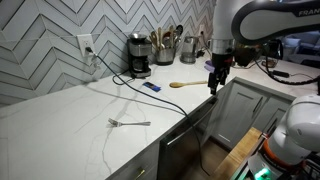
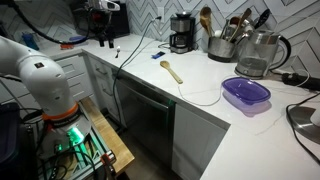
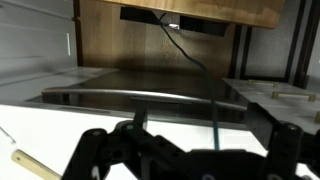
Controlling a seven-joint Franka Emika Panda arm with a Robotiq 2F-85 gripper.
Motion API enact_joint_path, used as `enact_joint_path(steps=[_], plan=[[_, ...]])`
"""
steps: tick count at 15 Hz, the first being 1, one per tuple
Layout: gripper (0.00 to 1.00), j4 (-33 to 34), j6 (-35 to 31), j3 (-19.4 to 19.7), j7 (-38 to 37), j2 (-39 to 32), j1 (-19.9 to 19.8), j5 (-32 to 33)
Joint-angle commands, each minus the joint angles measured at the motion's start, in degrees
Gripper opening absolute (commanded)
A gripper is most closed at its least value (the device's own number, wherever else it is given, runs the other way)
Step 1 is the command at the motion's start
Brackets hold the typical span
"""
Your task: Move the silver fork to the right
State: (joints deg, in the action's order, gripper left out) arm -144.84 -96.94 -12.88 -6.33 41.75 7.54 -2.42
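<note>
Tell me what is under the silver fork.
The silver fork lies flat on the white countertop. The metal covers the strip of counter directly beneath it, and nothing pokes out from under it.

place: kitchen | herringbone tile backsplash (image 1: pixel 50 40); coffee maker (image 1: pixel 139 57); utensil crock (image 1: pixel 165 52); kettle (image 2: pixel 258 57); white countertop (image 1: pixel 60 120)
</note>
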Motion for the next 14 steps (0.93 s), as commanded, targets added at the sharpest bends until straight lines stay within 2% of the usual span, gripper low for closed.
enact_joint_path(steps=[1,6,10,11,14], plan=[[1.0,2.95,-4.01,-4.58,1.67,-6.45,6.32,-2.13],[1.0,7.19,-15.2,-7.18,7.86,-15.82,11.7,-0.61],[1.0,11.4,-21.64,-5.39,17.73,-23.97,14.29,-2.67],[1.0,8.61,-20.5,-6.37,12.92,-19.32,13.27,-0.93],[1.0,9.64,-20.82,-6.14,13.41,-21.23,13.24,-0.88]])
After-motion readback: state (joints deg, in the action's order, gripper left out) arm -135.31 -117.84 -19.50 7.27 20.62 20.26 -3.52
